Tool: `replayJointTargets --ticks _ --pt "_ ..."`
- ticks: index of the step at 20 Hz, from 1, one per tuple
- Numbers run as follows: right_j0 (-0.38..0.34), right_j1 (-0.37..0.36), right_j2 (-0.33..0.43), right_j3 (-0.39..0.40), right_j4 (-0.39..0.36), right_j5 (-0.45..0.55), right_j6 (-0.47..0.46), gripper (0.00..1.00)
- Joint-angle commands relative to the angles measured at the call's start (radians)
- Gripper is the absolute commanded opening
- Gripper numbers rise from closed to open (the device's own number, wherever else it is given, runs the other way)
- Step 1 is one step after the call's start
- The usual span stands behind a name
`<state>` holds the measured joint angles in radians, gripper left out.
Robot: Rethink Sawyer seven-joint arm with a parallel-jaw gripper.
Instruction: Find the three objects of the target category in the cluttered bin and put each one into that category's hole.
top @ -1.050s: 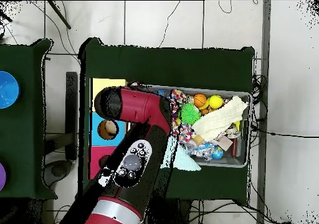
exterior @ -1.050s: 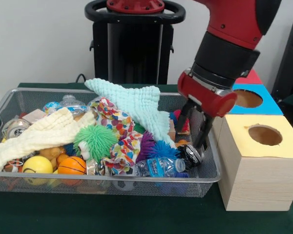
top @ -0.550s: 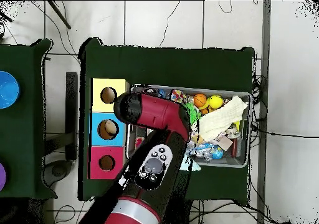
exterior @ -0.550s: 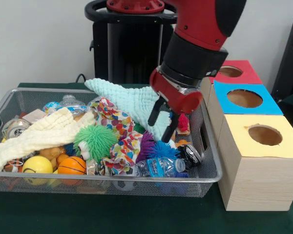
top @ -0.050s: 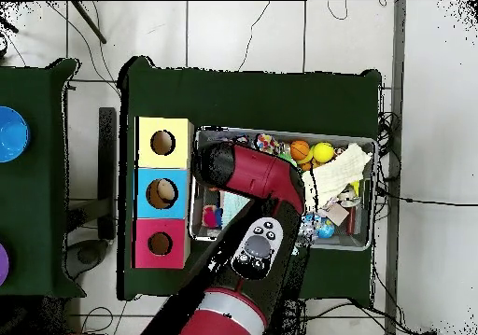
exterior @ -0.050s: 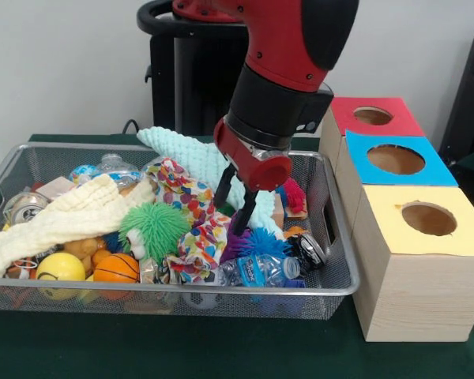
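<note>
Red-and-black arm enters front view from top, slants down and leftward in frame. Black wrist section ends in red collar; hand [exterior @ -0.050s: 235, 202] hangs below collar, pointing down with slight tilt. Two dark fingers [exterior @ -0.050s: 244, 213] visible, spread apart, nothing between them. Fingertips low, just above bin contents. Overhead view: red upper arm runs diagonally across frame, elbow joint with grey button panel near bottom centre; hand itself hidden beneath arm
</note>
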<state>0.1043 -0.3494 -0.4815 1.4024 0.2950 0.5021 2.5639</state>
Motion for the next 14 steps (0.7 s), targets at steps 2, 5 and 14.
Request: replayJointTargets --ticks 2,5,14 --pt "-0.022 0.027 0.144 0.069 0.013 -0.059 0.103 1.00" --pt "-0.020 0.028 0.141 0.063 0.013 -0.053 0.106 1.00" --pt "-0.006 0.045 0.122 0.014 0.020 -0.005 0.126 1.00"
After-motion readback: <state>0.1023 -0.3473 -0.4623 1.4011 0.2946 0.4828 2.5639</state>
